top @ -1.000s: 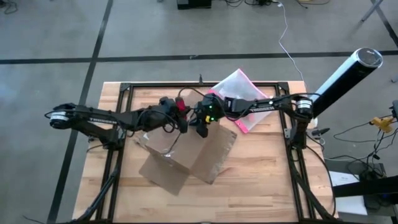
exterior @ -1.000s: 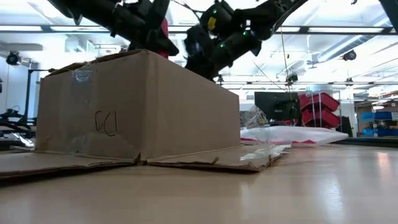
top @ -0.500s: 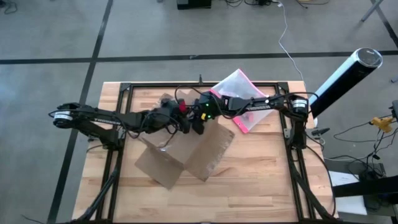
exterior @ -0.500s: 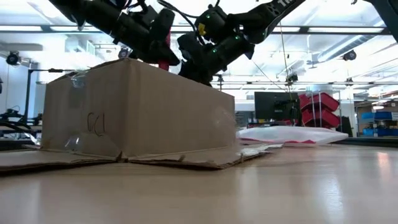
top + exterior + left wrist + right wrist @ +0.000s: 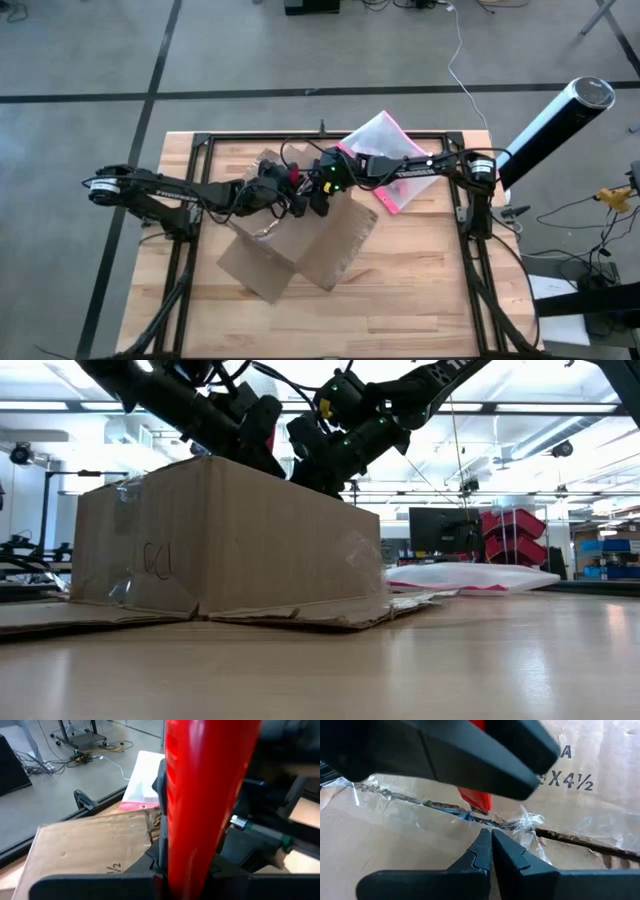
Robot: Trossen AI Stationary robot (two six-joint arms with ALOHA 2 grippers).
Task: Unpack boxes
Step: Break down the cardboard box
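Box (image 5: 300, 245): sat on the bench (image 5: 420, 290).
Left hand (image 5: 292, 196): over the box's taped seam, gripped a red tool (image 5: 200, 795).
Right hand (image 5: 491, 851): pinched closed, empty, at that seam.

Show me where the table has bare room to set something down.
Bare wood lies along the table's near edge and right of the cardboard box, below the pouch. It is crowded over the box top, where the left gripper and right gripper meet.

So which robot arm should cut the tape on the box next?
Probably the left: its hand holds the long red tool, whose tip sits at the taped seam of the brown cardboard box. The right hand is shut, empty, beside it.
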